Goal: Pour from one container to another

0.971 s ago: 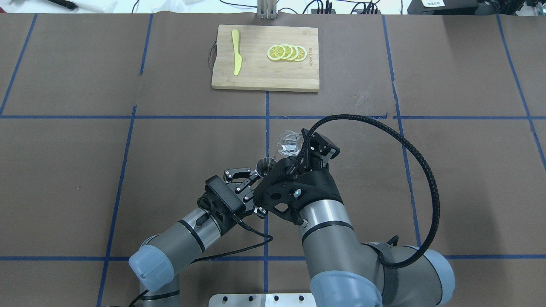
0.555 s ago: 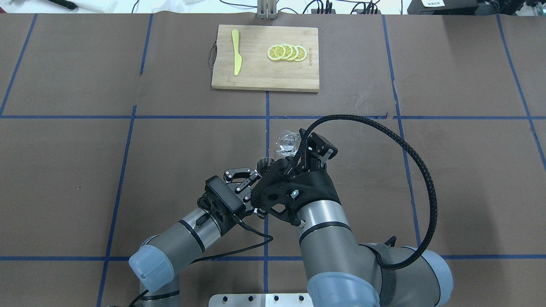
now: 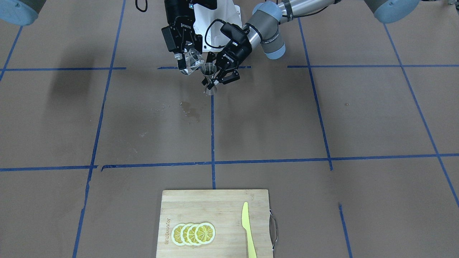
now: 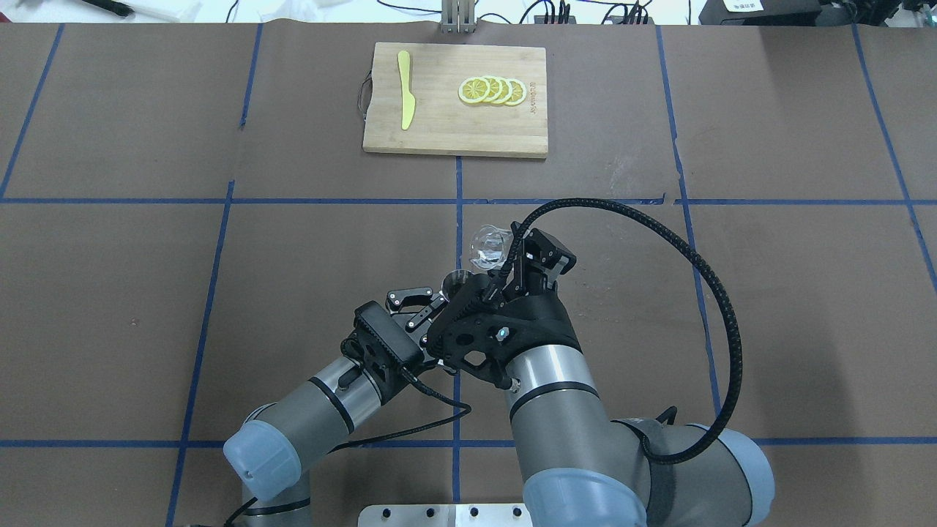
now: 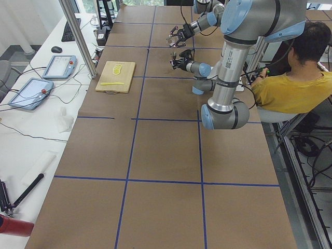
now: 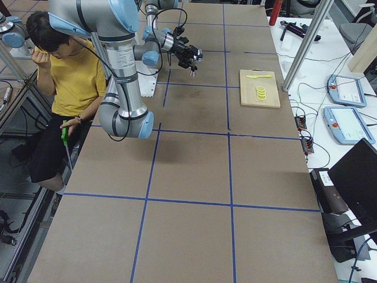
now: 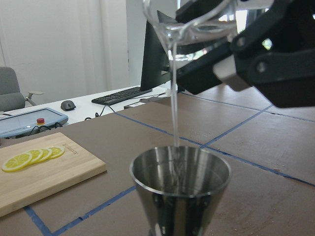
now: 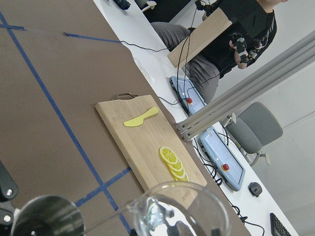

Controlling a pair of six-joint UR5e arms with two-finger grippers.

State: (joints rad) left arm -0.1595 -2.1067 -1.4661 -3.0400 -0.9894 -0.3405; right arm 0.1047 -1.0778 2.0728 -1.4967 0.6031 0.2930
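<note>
My right gripper [image 3: 184, 60] is shut on the clear glass cup [image 3: 192, 60], which is tilted with its lip over the steel jigger [image 3: 209, 73]. A thin stream of clear liquid [image 7: 174, 98] falls from the cup [image 7: 197, 19] into the jigger's top cone [image 7: 179, 179]. The jigger is held upright above the brown table, and my left gripper [image 3: 215, 81] is shut on its narrow waist. From overhead the cup [image 4: 489, 245] sits just beyond and right of the jigger [image 4: 455, 279]. My right wrist hides part of the left gripper [image 4: 443, 296].
A wooden cutting board [image 4: 454, 135] lies at the far middle of the table with a yellow knife [image 4: 405, 91] and lemon slices [image 4: 492, 90]. A wet stain [image 3: 190, 111] marks the table near the jigger. A seated person [image 5: 295, 88] is behind the robot.
My right wrist has barely moved, keeping the cup over the jigger. The left arm and the jigger have stayed in place.
</note>
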